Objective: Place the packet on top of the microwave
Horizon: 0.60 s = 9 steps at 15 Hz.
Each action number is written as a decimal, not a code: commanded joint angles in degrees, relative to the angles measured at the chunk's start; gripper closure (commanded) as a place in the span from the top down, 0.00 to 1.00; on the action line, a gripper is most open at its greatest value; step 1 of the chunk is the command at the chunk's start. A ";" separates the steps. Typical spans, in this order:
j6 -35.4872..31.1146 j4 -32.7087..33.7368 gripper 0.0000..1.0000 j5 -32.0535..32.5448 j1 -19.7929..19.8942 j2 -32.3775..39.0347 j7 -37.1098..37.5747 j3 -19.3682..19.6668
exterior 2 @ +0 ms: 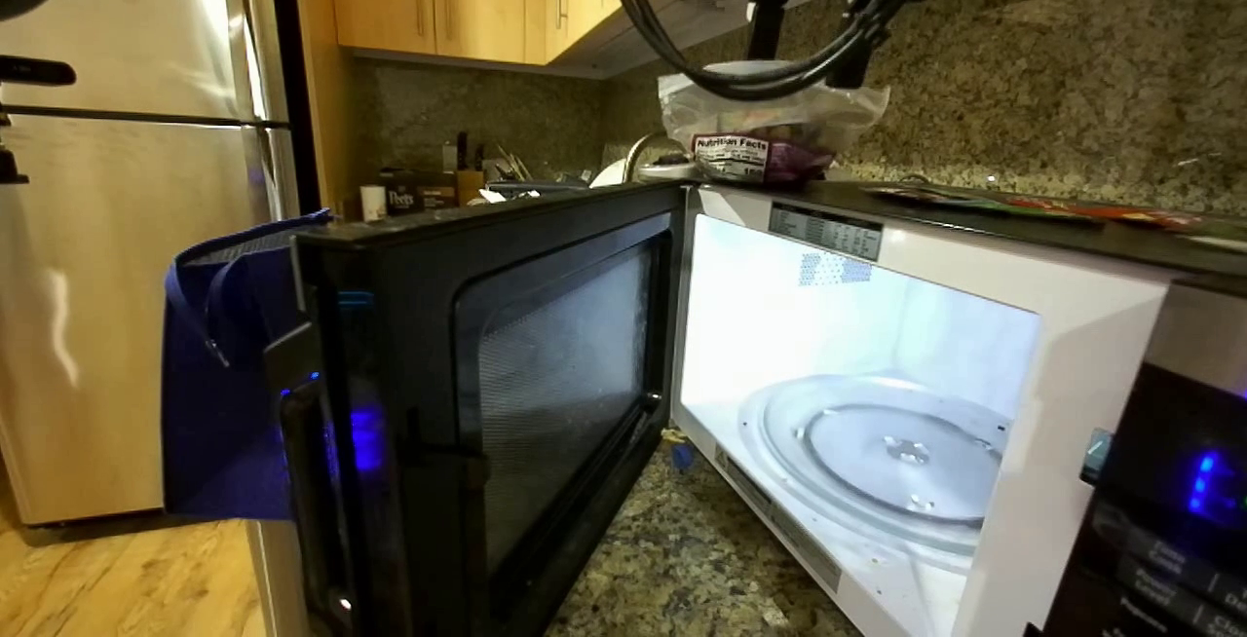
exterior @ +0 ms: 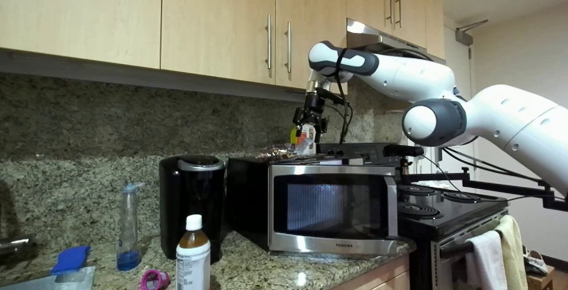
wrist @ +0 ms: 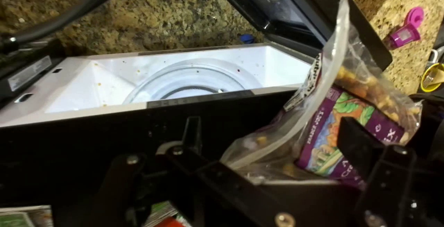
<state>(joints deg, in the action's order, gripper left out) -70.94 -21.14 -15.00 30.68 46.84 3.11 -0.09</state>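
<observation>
The gripper (wrist: 270,126), jaws parted and clasping nothing, hangs over the microwave (exterior: 310,210), and the packet (exterior 2: 765,135), lying on its top near the hinge end, could be dragged off if the finger (wrist: 359,143) overlapping it in the wrist view snags its loose plastic when lifting.

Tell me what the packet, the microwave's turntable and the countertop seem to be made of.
The packet looks like thin, glossy plastic film: it's partly see-through, creased and shiny. The turntable is probably smooth clear glass, since it looks translucent with pale, shiny rings. The countertop seems polished stone, maybe granite, from its speckles and glare; laminate isn't ruled out.
</observation>
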 commanded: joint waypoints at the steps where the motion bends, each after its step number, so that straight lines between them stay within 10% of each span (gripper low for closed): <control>1: 0.53 -1.03 1.00 -2.06 3.19 -3.70 4.53 -1.32; 9: 2.71 -0.83 1.00 -8.58 0.71 -11.74 3.63 -6.90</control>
<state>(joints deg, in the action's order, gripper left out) -69.07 -20.99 -20.26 32.51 37.57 6.19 -4.34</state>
